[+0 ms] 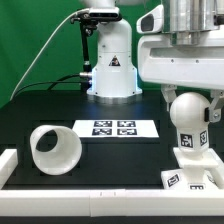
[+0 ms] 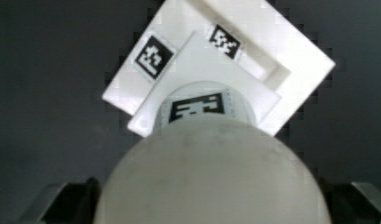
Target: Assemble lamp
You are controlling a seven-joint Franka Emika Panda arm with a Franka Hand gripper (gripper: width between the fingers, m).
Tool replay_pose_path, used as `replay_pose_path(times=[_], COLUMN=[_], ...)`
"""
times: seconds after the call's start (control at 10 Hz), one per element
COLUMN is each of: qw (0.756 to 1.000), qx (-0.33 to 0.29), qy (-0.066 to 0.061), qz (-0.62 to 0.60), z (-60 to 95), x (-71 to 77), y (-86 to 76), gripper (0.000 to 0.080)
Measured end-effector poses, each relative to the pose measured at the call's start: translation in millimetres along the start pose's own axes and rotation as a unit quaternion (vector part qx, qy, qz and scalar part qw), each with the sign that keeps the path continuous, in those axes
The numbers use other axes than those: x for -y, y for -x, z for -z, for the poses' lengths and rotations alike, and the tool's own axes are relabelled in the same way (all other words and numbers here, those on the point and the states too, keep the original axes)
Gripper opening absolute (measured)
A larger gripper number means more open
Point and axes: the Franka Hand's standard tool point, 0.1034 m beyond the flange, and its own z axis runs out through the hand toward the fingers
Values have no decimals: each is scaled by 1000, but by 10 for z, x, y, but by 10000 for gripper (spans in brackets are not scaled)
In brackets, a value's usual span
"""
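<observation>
The matte white ball-headed bulb (image 2: pixel 208 165) stands upright on the flat square white tagged base (image 2: pixel 276 55), at the black tabletop's (image 1: pixel 40 105) front on the exterior view's right. The tool (image 2: pixel 212 203) straddles the bulb's head; pinching or merely spread, I cannot tell. The hollow tapered white shade (image 1: pixel 55 148) lies on its side, well apart, on the exterior view's left.

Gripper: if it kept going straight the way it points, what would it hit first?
The bulb: its round head lies right between the fingers, so the gripper would meet that first, with the flat base beyond it. Whether the fingers already touch it, I cannot tell.
</observation>
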Motion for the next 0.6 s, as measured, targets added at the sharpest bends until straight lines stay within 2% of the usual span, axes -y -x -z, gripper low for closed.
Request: replay_pose_path(times=[0.2, 0.3, 0.5, 0.6], qw=[1000, 1000, 978, 950], qx=[1, 1, -5, -6], qy=[1, 1, 2, 2], qz=[-4, 24, 208, 313], z=[-10, -12, 4, 18], x=[-7, -2, 14, 17], y=[9, 17, 32, 23], gripper=[576, 668, 693, 698])
